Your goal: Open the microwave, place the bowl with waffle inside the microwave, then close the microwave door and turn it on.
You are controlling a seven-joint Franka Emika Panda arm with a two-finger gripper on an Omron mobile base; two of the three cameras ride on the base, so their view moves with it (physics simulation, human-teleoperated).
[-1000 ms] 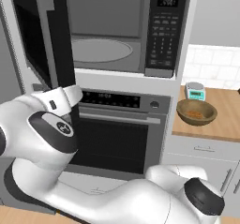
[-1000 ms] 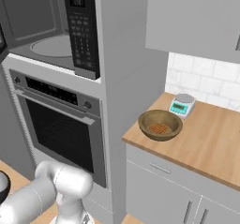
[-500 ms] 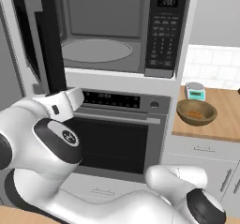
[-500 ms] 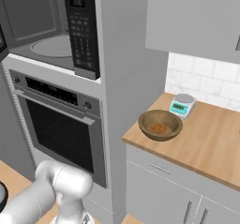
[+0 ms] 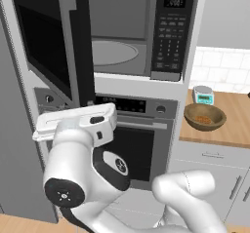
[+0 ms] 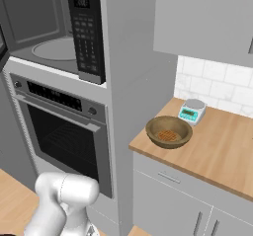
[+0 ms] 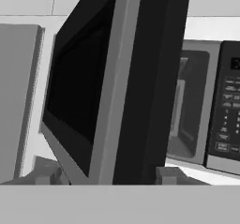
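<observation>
The microwave (image 5: 128,32) is built in above the oven, its grey cavity and glass turntable (image 5: 111,53) exposed. The microwave door (image 5: 51,47) stands swung out to the left, and its slim handle (image 5: 69,51) runs down near the free edge. In the hand view my gripper (image 7: 107,176) is open under the door (image 7: 117,87), whose lower edge sits between the fingertips (image 7: 47,175). My white hand (image 5: 78,122) hangs just below the door's bottom corner. The bowl with waffle (image 5: 204,117) (image 6: 169,131) rests on the wooden counter to the right.
A steel oven (image 5: 139,139) (image 6: 64,138) sits below the microwave. A small teal and white scale (image 5: 203,94) (image 6: 191,110) stands behind the bowl on the counter (image 6: 222,151). The keypad (image 6: 86,37) lines the microwave's right side. Grey cabinets run under the counter.
The door has swung partway back toward closed and looks wider. My hand has dropped slightly below its lower edge, and the fingers have spread apart.
</observation>
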